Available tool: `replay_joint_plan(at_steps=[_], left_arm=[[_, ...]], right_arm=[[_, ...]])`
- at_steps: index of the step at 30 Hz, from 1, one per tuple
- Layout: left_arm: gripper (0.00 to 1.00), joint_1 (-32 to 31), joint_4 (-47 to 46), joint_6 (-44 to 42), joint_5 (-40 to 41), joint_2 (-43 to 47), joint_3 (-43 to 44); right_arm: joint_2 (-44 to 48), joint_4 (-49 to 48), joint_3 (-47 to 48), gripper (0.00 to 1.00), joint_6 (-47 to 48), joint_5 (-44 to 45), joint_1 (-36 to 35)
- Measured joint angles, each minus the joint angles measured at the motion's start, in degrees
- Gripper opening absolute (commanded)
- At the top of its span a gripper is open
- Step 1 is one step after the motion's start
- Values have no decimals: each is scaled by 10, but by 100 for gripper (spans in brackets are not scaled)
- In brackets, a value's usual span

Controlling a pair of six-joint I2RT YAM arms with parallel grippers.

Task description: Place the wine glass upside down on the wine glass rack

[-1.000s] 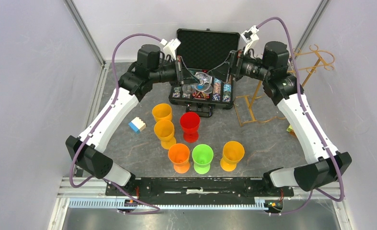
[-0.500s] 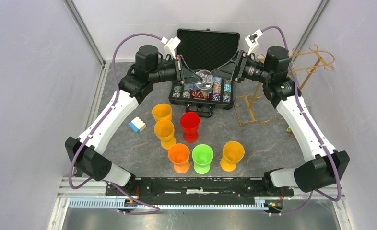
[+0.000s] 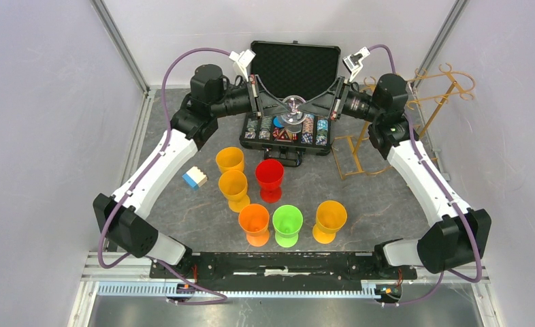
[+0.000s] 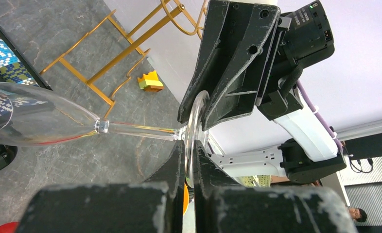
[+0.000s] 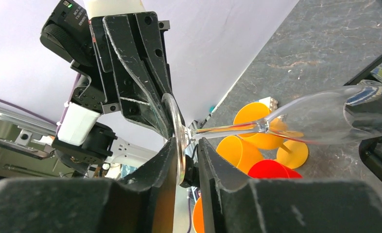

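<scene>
The clear wine glass [image 3: 293, 114] hangs in the air over the open black case, its stem roughly upright and its bowl [image 4: 33, 116] pointing down at the case. My left gripper [image 4: 191, 145] is shut on the rim of the glass foot. My right gripper [image 5: 185, 141] comes from the opposite side and straddles the same foot. One of its fingers [image 5: 167, 155] touches the disc, and a narrow gap shows at the other. The gold wire wine glass rack [image 3: 428, 95] stands at the back right, behind the right arm.
A black case of poker chips [image 3: 295, 68] lies open under the glass. Several coloured plastic goblets stand in front of it, among them red [image 3: 269, 174] and green [image 3: 287, 221]. A blue-and-white block [image 3: 195, 177] lies at the left. A yellow-green block [image 4: 149, 81] lies by the rack base.
My right gripper turned at the glass foot and its jaws narrowed from wide open. The left arm lifted and turned the glass slightly.
</scene>
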State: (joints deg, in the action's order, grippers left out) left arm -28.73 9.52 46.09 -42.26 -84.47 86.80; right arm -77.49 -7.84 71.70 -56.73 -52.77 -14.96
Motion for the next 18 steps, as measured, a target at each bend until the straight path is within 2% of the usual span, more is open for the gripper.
replay_joint_plan(at_steps=[2,6,7,10,11,13,18], left_arm=[[3,0,-4,2,-2,-1,0],[9,0,-7,5,-4,-3,0],[17,0,-7,5,-5,-4,0],[49,0,-10,8,-6,-4,0],[56,0,-11,7,-6,-4,0],[66,0,-12,9,-3,-4,0],[79,0,-10,9,8,-4,0]], right_arm=[[0,-8,-1,20,-5,-2,0],[0,-19,-2,0,-12,-9,0],[0,-20,-2,0,-14,-10,0],[0,-20,-3,0,-16,-13,0],[0,-20,-4,0,-16,-14,0],[0,-20,-5,0,-16,-15,0],[0,-19,-6,0,-9,-17,0]])
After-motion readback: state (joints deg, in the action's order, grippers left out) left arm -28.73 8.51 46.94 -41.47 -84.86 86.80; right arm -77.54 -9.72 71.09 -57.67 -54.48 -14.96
